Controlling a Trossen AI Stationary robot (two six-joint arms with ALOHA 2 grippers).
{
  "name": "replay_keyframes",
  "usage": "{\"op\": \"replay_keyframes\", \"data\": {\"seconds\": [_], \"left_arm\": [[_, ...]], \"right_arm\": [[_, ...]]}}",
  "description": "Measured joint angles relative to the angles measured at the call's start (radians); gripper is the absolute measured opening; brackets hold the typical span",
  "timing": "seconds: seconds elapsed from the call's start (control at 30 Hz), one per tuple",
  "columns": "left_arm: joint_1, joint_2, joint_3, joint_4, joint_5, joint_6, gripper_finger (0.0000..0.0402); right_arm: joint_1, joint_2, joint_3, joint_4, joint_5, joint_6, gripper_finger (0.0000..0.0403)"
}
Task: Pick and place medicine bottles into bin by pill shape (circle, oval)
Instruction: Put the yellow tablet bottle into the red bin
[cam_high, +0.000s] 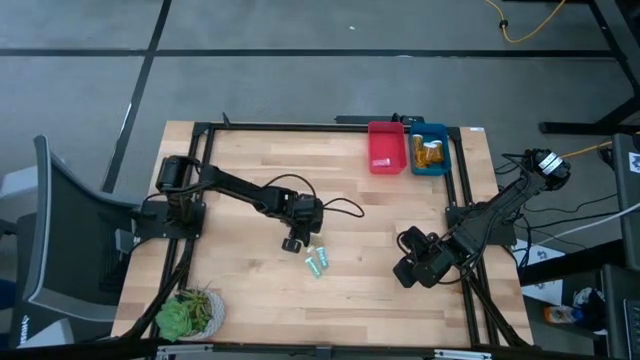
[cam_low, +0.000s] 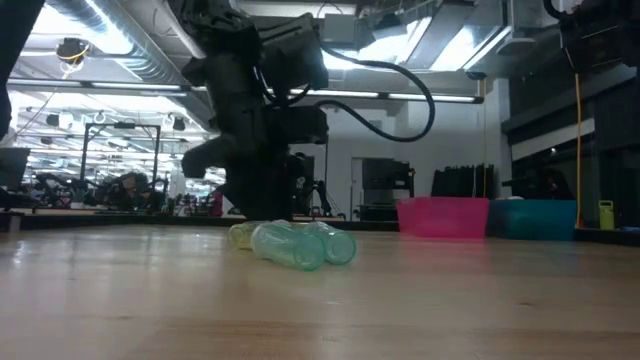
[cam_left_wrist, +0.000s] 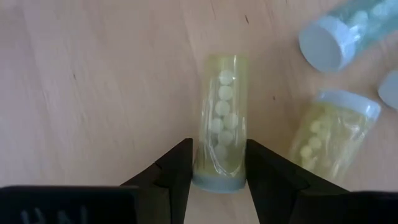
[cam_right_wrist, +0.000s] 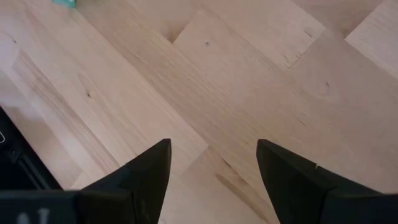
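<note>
My left gripper (cam_high: 293, 241) is at the table's middle, fingers pointing down, shut on a pale yellow bottle (cam_left_wrist: 222, 118) that holds round pills. A second yellow bottle (cam_left_wrist: 333, 134) and two teal bottles (cam_high: 316, 263) lie on their sides close beside it; the teal ones also show in the low view (cam_low: 300, 245). Orange bottles (cam_high: 431, 153) lie in the blue bin (cam_high: 430, 132). My right gripper (cam_high: 415, 270) is open and empty above bare wood near the table's right edge. My left gripper pinches the yellow bottle's wall at its cap end (cam_left_wrist: 217, 171) between its two fingers (cam_left_wrist: 180, 168). The fingers come from above and lie across the bottle. The bottle lies lengthwise on the wood, pointing away from the gripper; I cannot tell whether it is lifted.
A red bin (cam_high: 385, 160) and the blue bin stand side by side at the table's far right. A potted plant (cam_high: 190, 312) stands at the near left corner. Bare wood lies between the bottles and the bins.
</note>
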Motion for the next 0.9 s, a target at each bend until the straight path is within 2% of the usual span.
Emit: {"op": "replay_keyframes", "data": {"seconds": [0.27, 0.4, 0.57, 0.77, 0.9], "left_arm": [[0.014, -0.003, 0.002, -0.003, -0.003, -0.007, 0.0135], [0.044, -0.018, 0.054, -0.025, -0.003, 0.002, 0.0135], [0.117, -0.006, 0.205, -0.020, -0.048, 0.047, 0.0135], [0.214, 0.027, 0.410, -0.013, -0.049, 0.140, 0.0118], [0.283, 0.093, 0.566, -0.014, -0.049, 0.188, 0.0108]], "right_arm": [[0.000, 0.000, 0.000, 0.000, 0.000, 0.000, 0.0239], [0.000, 0.000, 0.000, 0.000, 0.000, -0.001, 0.0239], [0.000, 0.000, 0.000, 0.000, 0.000, -0.001, 0.0239], [0.000, 0.000, 0.000, -0.001, -0.008, -0.001, 0.0239], [0.000, 0.000, 0.000, -0.004, -0.013, -0.001, 0.0239]]}}
